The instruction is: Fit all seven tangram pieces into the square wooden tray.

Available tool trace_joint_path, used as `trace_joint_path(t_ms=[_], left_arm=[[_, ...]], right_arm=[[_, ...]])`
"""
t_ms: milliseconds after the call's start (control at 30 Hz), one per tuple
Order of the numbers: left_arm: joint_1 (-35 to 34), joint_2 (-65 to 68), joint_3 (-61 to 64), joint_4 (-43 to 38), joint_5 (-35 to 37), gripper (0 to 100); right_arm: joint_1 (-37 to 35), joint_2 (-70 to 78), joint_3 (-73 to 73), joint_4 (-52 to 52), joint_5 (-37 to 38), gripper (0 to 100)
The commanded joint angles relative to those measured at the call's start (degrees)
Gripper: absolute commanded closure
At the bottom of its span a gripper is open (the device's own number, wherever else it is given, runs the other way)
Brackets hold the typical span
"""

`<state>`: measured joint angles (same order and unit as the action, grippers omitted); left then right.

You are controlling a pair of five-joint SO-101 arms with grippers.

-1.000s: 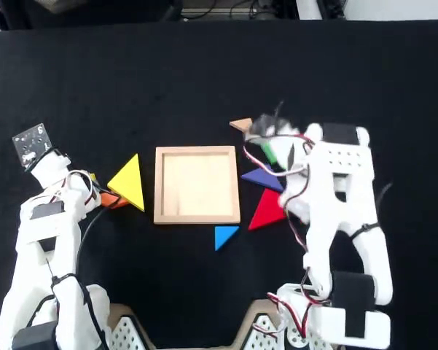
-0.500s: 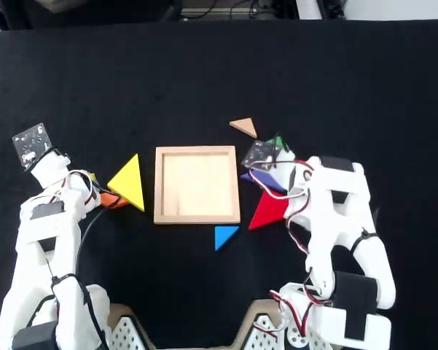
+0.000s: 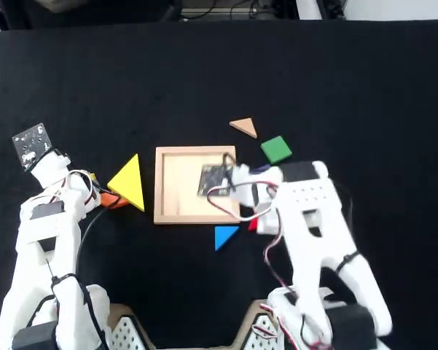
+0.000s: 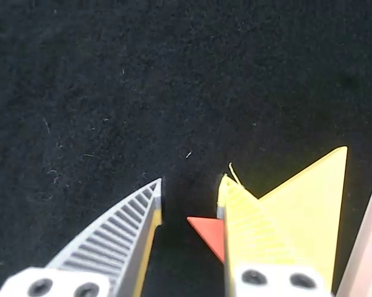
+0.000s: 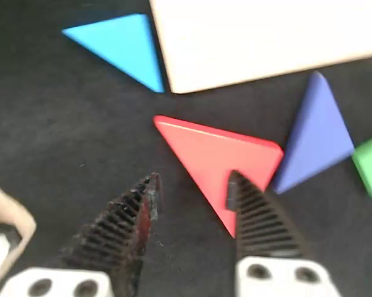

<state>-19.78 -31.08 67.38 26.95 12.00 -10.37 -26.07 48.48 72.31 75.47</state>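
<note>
- Firstly, the black table [image 3: 350, 73] carried everything; both white arms rose from its near edge.
- Right arm [image 3: 313, 233] leaned over the right rim of the tray [image 3: 159, 186]. The right gripper [image 5: 193, 179] stood open, its jaws astride one corner of the red triangle [image 5: 216, 154], with one tip over the piece. Contact could not be judged.
- Left arm [image 3: 47, 219] sat left of the tray. The left gripper [image 4: 191, 181] was open and low over the table, clamping nothing. Only the orange piece's tip showed between its jaws.
- Tray lay mid-table, its wooden floor showing; all seven pieces lay outside it.
- Yellow triangle [image 3: 129, 182]: just beside the tray's left rim, not touching.
- Red triangle: flat, off the tray's near right corner.
- Dark blue triangle [image 5: 312, 133]: against the red one's corner.
- Green square [image 3: 276, 149]: beyond the tray's far right corner, apart.
- Light blue triangle [image 3: 224, 235]: just off the near rim.
- Tan triangle [image 3: 243, 127]: just past the far rim.
- Orange piece: at the yellow triangle's outer side.
</note>
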Motion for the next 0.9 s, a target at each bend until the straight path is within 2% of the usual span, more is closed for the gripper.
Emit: trace_joint_path(t_ms=[0,67,133,300,467,700,867], left_arm=[[0.4,-0.18,-0.92,-0.88,0.09,84],[0.48,-0.18,-0.92,-0.88,0.09,84],[0.48,-0.18,-0.92,-0.88,0.09,84],[0.48,-0.18,-0.92,-0.88,0.09,84],[0.31,-0.18,-0.84,-0.88,0.09,84],[0.48,-0.18,-0.84,-0.88,0.09,84],[0.57,-0.18,-0.92,-0.88,0.09,84]], right_arm=[[-1.32,-2.77,3.91,-0.88,4.57,98.2],[0.0,-2.77,6.37,-3.52,4.22,95.8],[0.97,-2.77,7.43,-4.92,4.4,98.7],[0.79,-2.24,7.25,-4.84,5.8,98.8],[-0.18,5.05,4.35,-5.19,7.47,98.8],[-0.53,19.3,-7.34,-5.45,2.81,98.8],[-0.26,25.89,-15.16,-10.46,-2.37,98.8]])
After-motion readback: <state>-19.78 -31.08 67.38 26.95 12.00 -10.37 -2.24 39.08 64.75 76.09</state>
